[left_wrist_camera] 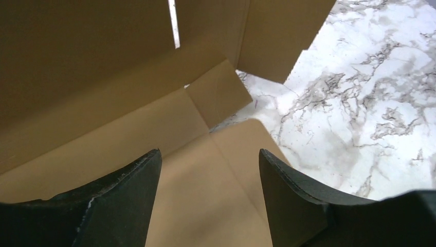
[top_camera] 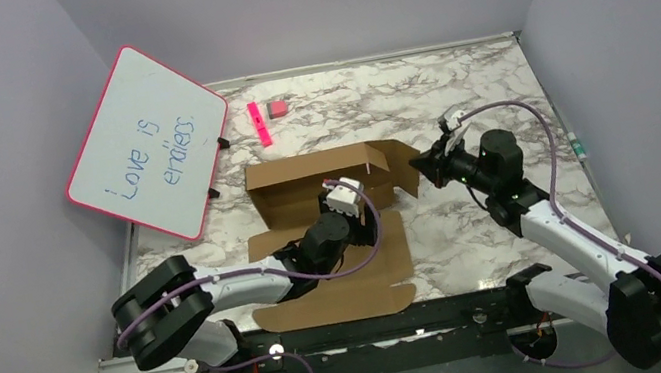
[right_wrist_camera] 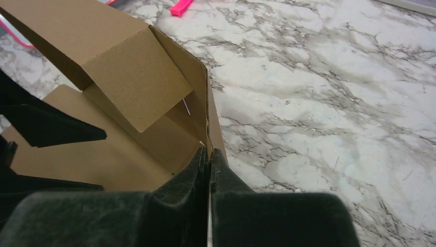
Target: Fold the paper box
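Note:
The paper box (top_camera: 304,176) is a brown cardboard blank, partly raised, lying mid-table with its front panel flat toward the arms. Its back wall and right side flap stand up. My left gripper (top_camera: 369,226) hovers low over the flat inner panel, open, with only cardboard (left_wrist_camera: 103,77) showing between its fingers (left_wrist_camera: 208,154). My right gripper (top_camera: 419,164) is at the box's right end, shut on the thin upright edge of the side flap (right_wrist_camera: 210,152). A folded inner tab (right_wrist_camera: 133,82) hangs just beyond that edge.
A pink-framed whiteboard (top_camera: 147,144) leans against the left wall. A pink marker (top_camera: 259,123) and a small pink block (top_camera: 277,108) lie behind the box. Grey walls enclose the marble table (top_camera: 473,92) on three sides.

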Robot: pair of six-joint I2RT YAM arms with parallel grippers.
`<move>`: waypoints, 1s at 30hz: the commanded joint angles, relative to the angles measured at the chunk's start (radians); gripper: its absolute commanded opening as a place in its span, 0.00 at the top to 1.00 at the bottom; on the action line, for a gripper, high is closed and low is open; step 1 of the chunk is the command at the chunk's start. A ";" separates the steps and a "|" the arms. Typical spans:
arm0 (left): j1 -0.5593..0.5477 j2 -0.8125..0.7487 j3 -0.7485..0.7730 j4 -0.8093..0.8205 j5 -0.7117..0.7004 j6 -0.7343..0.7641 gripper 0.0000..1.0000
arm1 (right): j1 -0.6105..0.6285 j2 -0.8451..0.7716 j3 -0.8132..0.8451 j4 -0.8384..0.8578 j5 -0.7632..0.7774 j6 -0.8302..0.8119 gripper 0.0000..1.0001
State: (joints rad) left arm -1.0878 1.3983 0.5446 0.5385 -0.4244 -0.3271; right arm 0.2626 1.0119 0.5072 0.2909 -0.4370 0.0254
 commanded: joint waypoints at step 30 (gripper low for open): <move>-0.048 0.551 0.167 0.493 -0.258 0.268 0.05 | 0.103 -0.092 -0.055 -0.007 0.097 0.037 0.96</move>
State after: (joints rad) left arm -1.1301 1.9305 0.6991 0.9421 -0.5877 -0.0921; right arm 0.3595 0.9180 0.4427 0.2863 -0.3256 0.0521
